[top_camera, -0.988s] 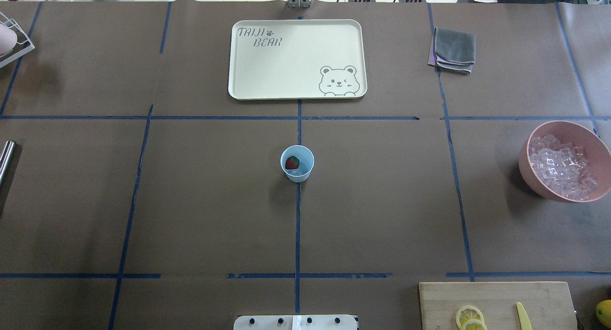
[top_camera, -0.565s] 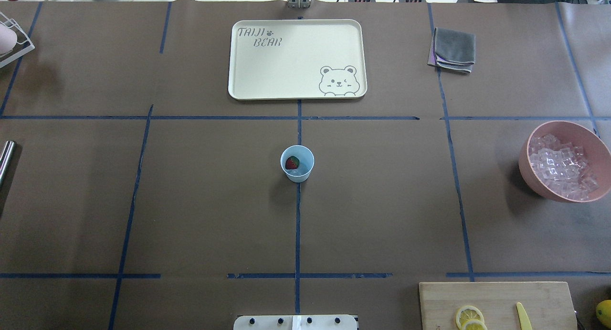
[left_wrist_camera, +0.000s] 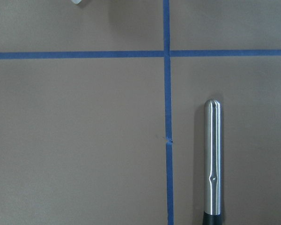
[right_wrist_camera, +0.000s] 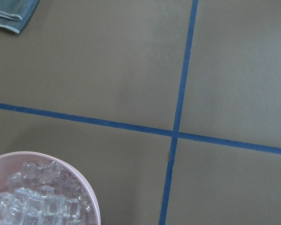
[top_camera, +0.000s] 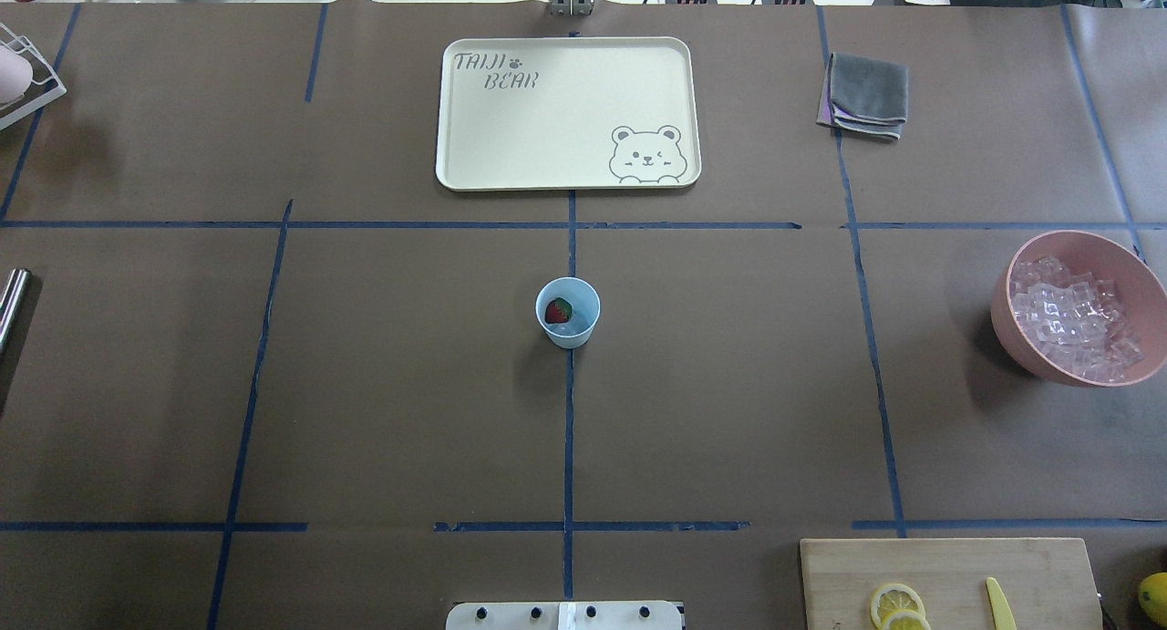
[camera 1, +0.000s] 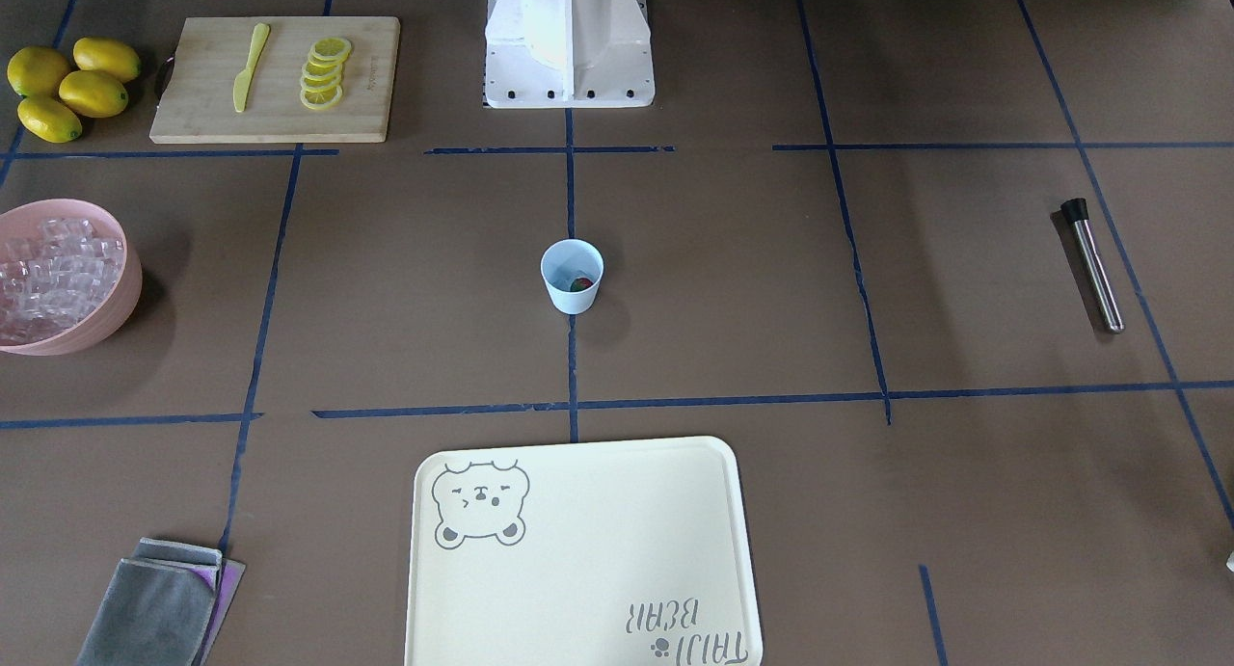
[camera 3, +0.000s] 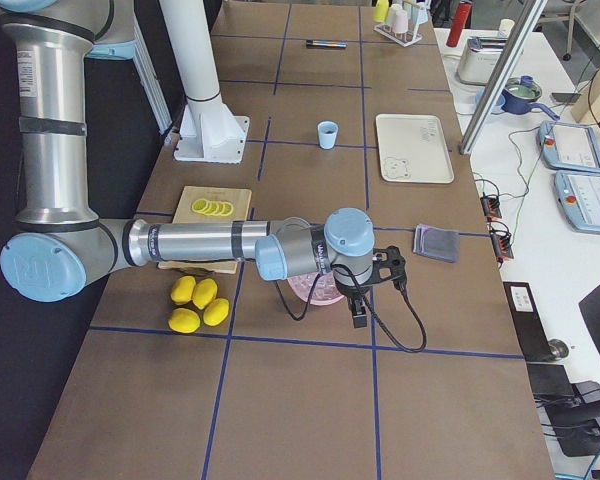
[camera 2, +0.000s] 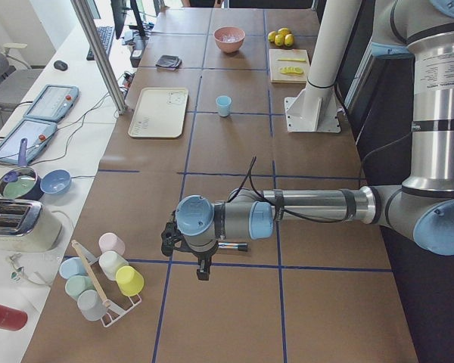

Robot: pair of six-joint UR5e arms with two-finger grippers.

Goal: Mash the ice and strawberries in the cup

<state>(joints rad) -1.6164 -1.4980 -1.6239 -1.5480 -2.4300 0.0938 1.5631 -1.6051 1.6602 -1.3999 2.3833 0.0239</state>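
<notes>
Looking across at the robot, the cup stands upright with the strawberry inside it. From overhead, the ice is heaped in a pink bowl well right of the cup. Side views put the left gripper and right gripper well away from the cup; whether their fingers are parted I cannot tell. The left wrist view shows a steel rod.

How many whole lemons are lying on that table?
4. All sit clustered beside the cutting board: one lemon, a second next to it, a third and a fourth. The right side view also shows four; none seems hidden.
</notes>
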